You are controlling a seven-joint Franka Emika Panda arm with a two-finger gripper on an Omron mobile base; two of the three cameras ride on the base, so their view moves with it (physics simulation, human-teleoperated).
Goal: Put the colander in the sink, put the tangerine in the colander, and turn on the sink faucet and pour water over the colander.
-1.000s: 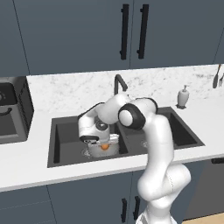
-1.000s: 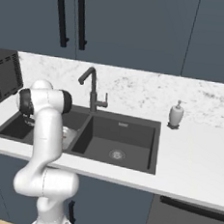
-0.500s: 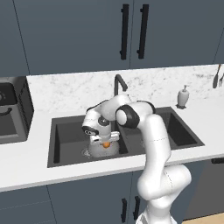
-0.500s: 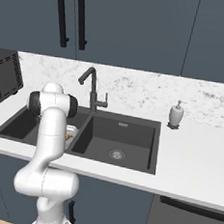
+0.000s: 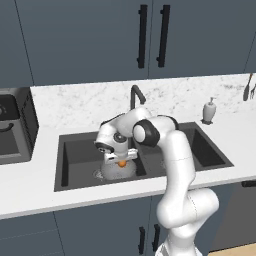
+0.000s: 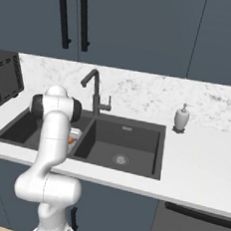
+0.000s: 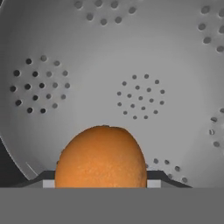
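The silver-grey colander (image 5: 119,172) stands in the left basin of the dark sink (image 5: 80,150). My gripper (image 5: 121,160) hangs just above its bowl, shut on the orange tangerine (image 5: 122,163). In the hand view the tangerine (image 7: 101,159) sits between my fingertips, with the holed inside of the colander (image 7: 131,52) right behind it. From the right base view my arm hides most of the colander (image 6: 75,133); a bit of the tangerine (image 6: 71,140) peeks out beside it. The dark gooseneck sink faucet (image 5: 135,95) rises behind the divider, and no water shows.
A white soap dispenser (image 5: 209,111) stands on the counter behind the right basin (image 6: 129,144). A black appliance (image 6: 5,79) sits at the left end of the counter. Dark cabinet doors hang above.
The hand has shifted slightly to the right over the left basin, still holding the tangerine above the colander. Nothing else has moved.
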